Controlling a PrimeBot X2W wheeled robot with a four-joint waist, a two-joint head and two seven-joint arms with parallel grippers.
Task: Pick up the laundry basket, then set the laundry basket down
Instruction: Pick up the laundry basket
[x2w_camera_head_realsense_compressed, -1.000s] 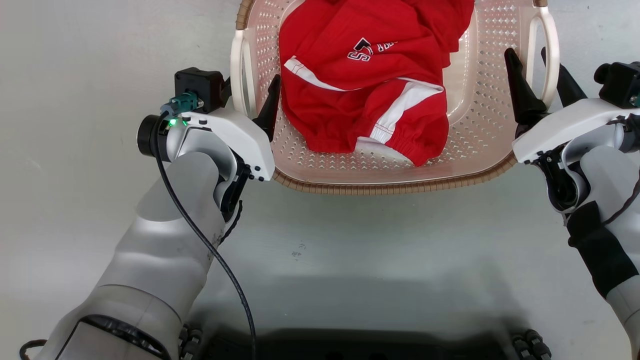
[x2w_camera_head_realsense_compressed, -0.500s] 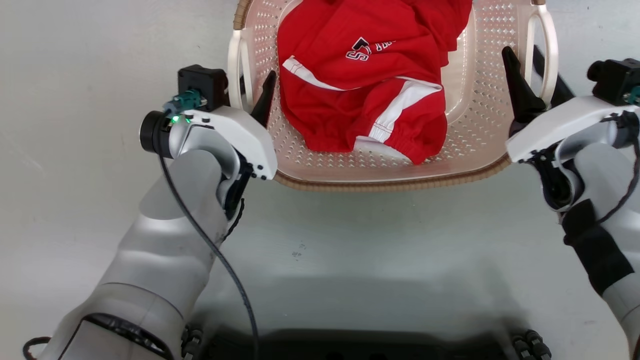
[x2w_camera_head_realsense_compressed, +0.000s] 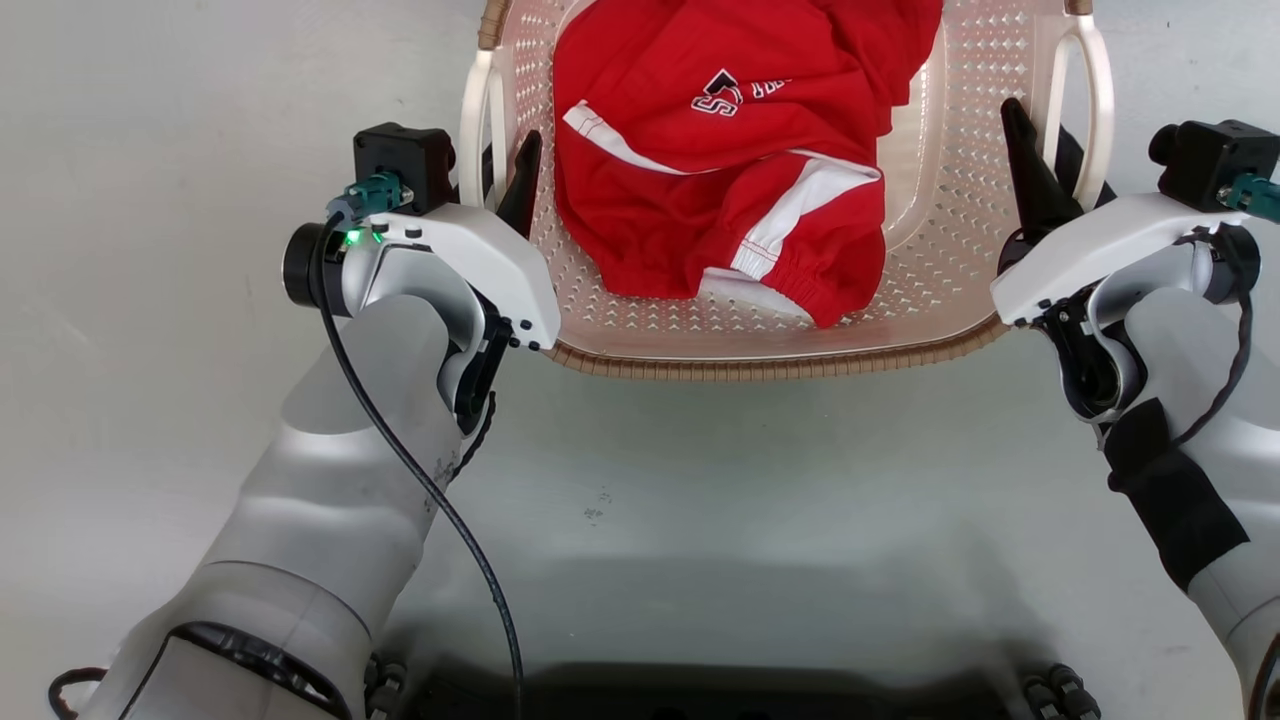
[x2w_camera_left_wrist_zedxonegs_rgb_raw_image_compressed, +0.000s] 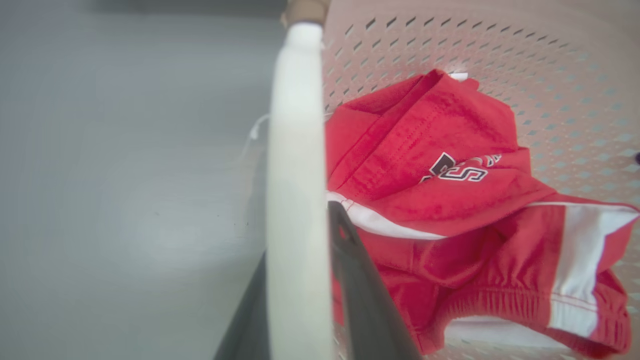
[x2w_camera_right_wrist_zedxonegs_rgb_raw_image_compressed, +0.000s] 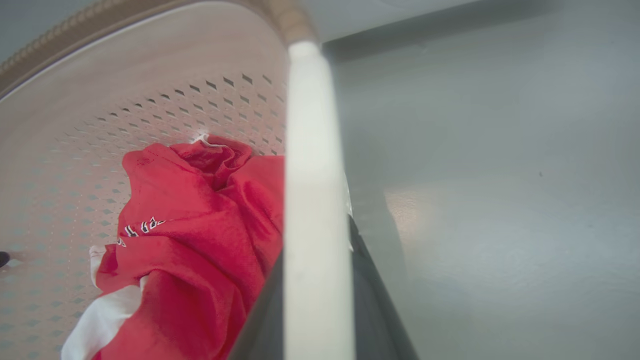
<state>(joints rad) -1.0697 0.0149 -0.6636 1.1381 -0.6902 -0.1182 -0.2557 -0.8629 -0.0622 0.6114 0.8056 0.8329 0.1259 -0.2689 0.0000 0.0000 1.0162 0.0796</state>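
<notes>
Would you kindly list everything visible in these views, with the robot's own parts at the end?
laundry basket: one, pale pink with brown woven rim, ahead between the arms
handles: two, white, one on each basket side
garment: one, red with white stripes, inside the basket
floor: one, pale grey, beneath everything
cable: one, black, along the left forearm
left gripper: one, dark fingers, astride the left handle
right gripper: one, dark fingers, astride the right handle
base: one, dark, bottom edge of head view
</notes>
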